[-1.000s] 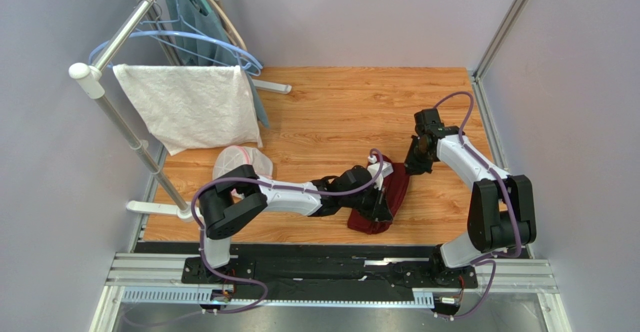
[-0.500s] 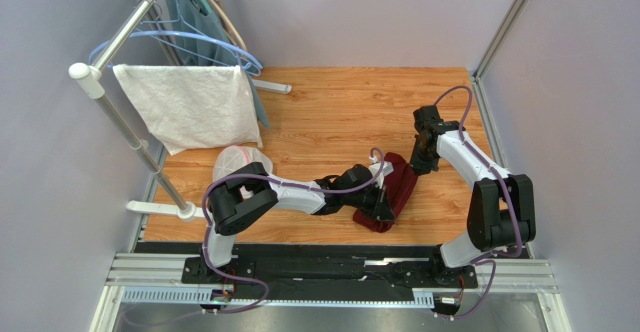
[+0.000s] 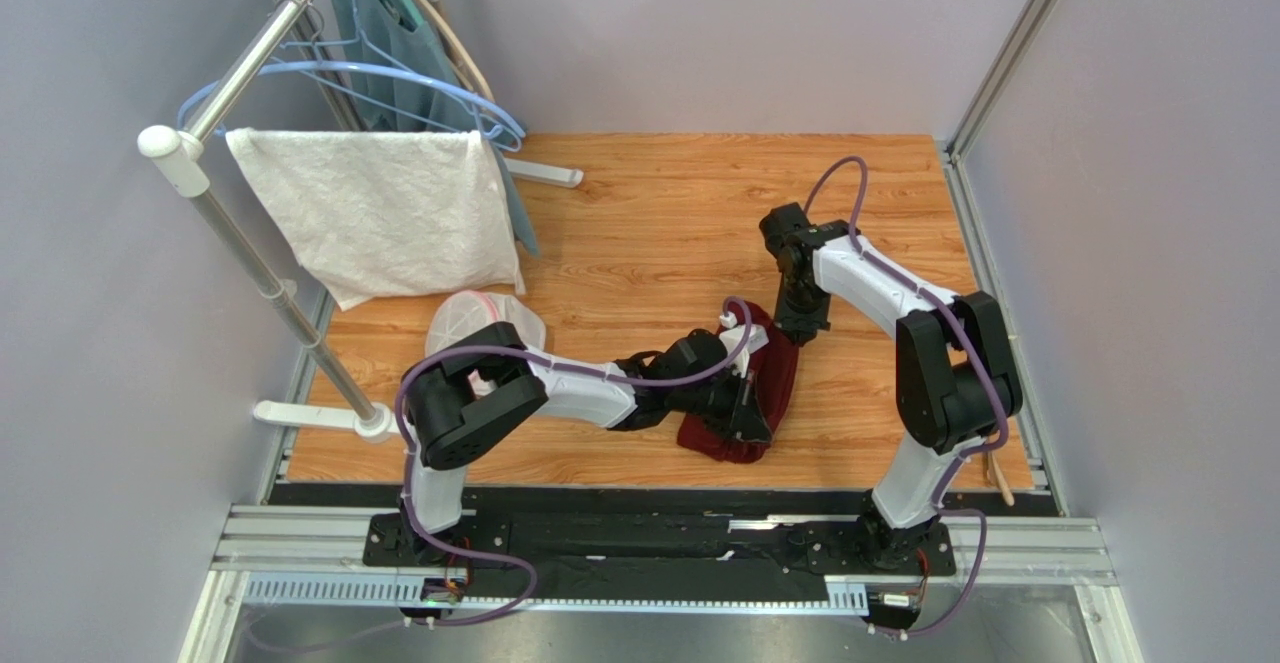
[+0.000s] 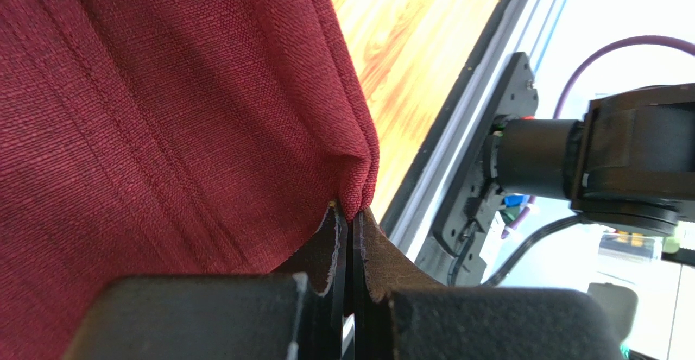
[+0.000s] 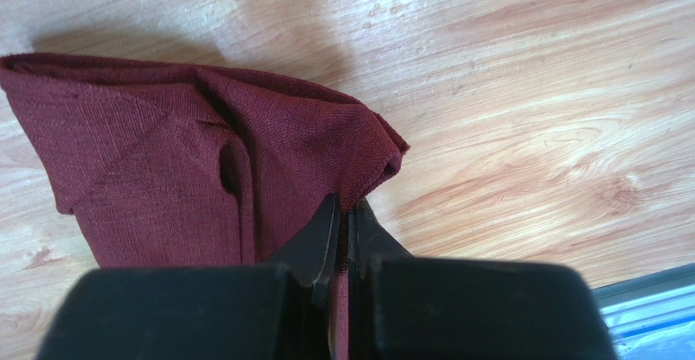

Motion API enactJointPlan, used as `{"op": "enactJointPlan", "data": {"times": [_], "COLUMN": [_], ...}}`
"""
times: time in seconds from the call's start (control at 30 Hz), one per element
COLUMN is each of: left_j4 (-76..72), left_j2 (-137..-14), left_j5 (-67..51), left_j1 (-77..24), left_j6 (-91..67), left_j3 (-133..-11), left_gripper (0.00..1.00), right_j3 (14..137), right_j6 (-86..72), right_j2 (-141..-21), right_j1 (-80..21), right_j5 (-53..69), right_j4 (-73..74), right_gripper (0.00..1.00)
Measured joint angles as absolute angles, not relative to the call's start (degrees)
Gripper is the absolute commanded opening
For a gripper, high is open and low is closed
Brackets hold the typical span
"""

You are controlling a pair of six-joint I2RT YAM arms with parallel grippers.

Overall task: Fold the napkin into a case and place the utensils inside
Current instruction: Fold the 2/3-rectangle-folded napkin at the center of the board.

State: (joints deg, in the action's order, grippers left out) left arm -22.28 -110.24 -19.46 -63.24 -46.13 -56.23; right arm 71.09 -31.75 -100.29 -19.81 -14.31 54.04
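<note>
Lying bunched and partly folded on the wooden desk (image 3: 631, 228), the maroon napkin (image 3: 718, 443) is found a little toward 5 o'clock from the desk's middle. It is not yet shaped into a narrow strip. Several layers and a rumpled crease are seen in the right wrist view, where the cloth (image 5: 163, 156) spreads toward 9 o'clock on the bare wood.

The napkin is pinched at two places. Its 1 o'clock corner is held by the right fingers (image 5: 320, 234), which are pressed together with only a thin fold of cloth between them. A second folded edge (image 4: 355, 173) is clamped by the left fingers (image 4: 328, 246), likewise closed tight on the fabric, so that the cloth is drawn up into a small peak at their tips. In the top view the middle of the napkin is covered by the left arm's wrist, which reaches in from 9 o'clock. The right arm is bent over from 3 o'clock.

Well apart from the napkin, at the desk's 10 o'clock, a white textured towel (image 3: 376, 221) is draped over a metal rack (image 3: 248, 71). Pale blue hangers (image 3: 436, 86) are hung on the rack toward 11 o'clock.
</note>
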Motion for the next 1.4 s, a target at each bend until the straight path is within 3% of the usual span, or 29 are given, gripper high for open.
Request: {"op": "enactJointPlan", "data": {"times": [0.1,0.2,0.4,0.67,0.7,0.9,0.97,1.03,1.07,1.17,1.4], "left_j4": [-22.15,-22.13,-21.43,-13.63,-12.88,-4.89,-3.95,-2.79,-2.2,-1.02,-2.59], "left_j2": [-109.27,-109.27,-109.27,-107.24,-106.74,-101.82,-101.23,-100.82,-100.71,-100.66,-105.08], "left_j5": [-19.86,-20.78,-22.22,-22.13,-22.04,-22.85,-23.57,-23.94,-23.86,-23.51,-23.66], "left_j1": [-63.11,-62.94,-62.92,-62.89,-62.89,-62.92,-62.89,-62.78,-62.52,-60.95,-50.35], "left_j6": [-45.95,-45.95,-45.56,-41.28,-40.69,-35.18,-34.0,-33.06,-32.97,-33.28,-37.67], "left_j3": [-56.27,-56.45,-56.53,-58.37,-58.5,-60.86,-61.39,-61.47,-61.47,-61.47,-66.13], "left_gripper": [0.0,0.18,0.43,0.5,0.54,0.56,0.55,0.41,0.28,0.11,0.04], "right_j3": [71.33,71.44,71.07,68.77,68.71,68.66,68.66,68.66,68.66,68.62,68.49], "right_j6": [-31.64,-30.81,-29.17,-28.32,-28.18,-27.44,-27.33,-27.31,-27.31,-27.33,-27.33], "right_j2": [-100.29,-100.29,-100.07,-98.96,-98.96,-98.91,-98.91,-98.89,-98.89,-98.83,-98.17], "right_j1": [-19.66,-19.57,-19.14,-17.23,-17.12,-16.4,-16.01,-15.88,-15.81,-15.75,-15.66], "right_j5": [-14.66,-14.39,-12.16,-8.49,-8.23,-6.79,-6.28,-5.85,-5.69,-5.41,-5.19], "right_j4": [54.19,54.17,52.64,50.04,49.84,48.03,47.64,47.4,47.29,47.18,46.96], "right_gripper": [0.0,0.0,0.0,0.0,0.0,0.0,0.0,0.0,0.0,0.0,0.0]}}
